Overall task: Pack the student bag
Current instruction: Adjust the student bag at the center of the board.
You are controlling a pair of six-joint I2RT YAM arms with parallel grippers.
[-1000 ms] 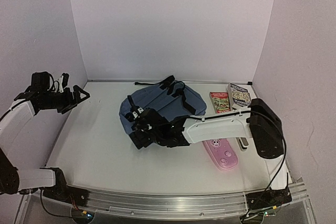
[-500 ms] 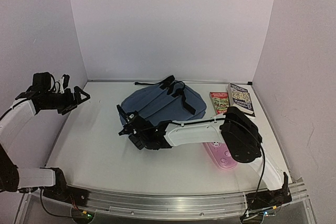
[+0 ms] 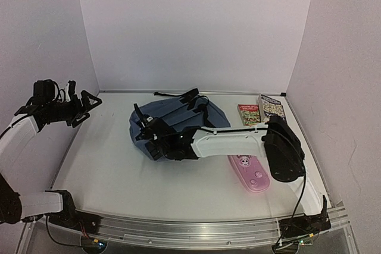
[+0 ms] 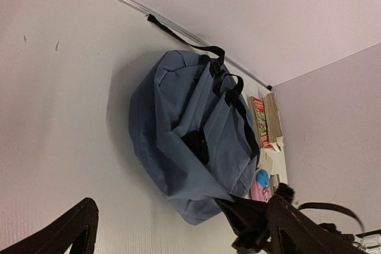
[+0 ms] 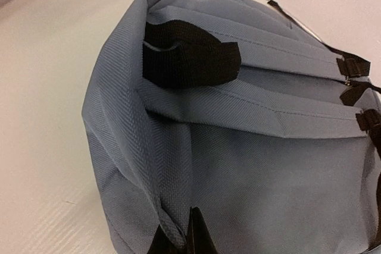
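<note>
The student bag (image 3: pixel 178 118) is a slate-blue backpack with black straps, lying in the middle of the table. My right arm reaches across to its near left edge. There my right gripper (image 3: pixel 149 138) is shut on a fold of the blue fabric (image 5: pixel 178 239), just below the black top handle (image 5: pixel 190 57). My left gripper (image 3: pixel 83 102) hangs open at the far left, above the table and well clear of the bag. In the left wrist view the bag (image 4: pixel 190 141) lies ahead of the spread left gripper (image 4: pixel 161 236).
A pink pencil case (image 3: pixel 250 171) lies to the right of the bag, under my right arm. Two books (image 3: pixel 249 115) (image 3: pixel 272 108) rest at the back right by the wall. White walls close in the table on three sides.
My right gripper has gone from open to shut, pinching the bag's fabric. It moved left and back, and the bag's near edge bunched leftward. The left arm barely shifted.
</note>
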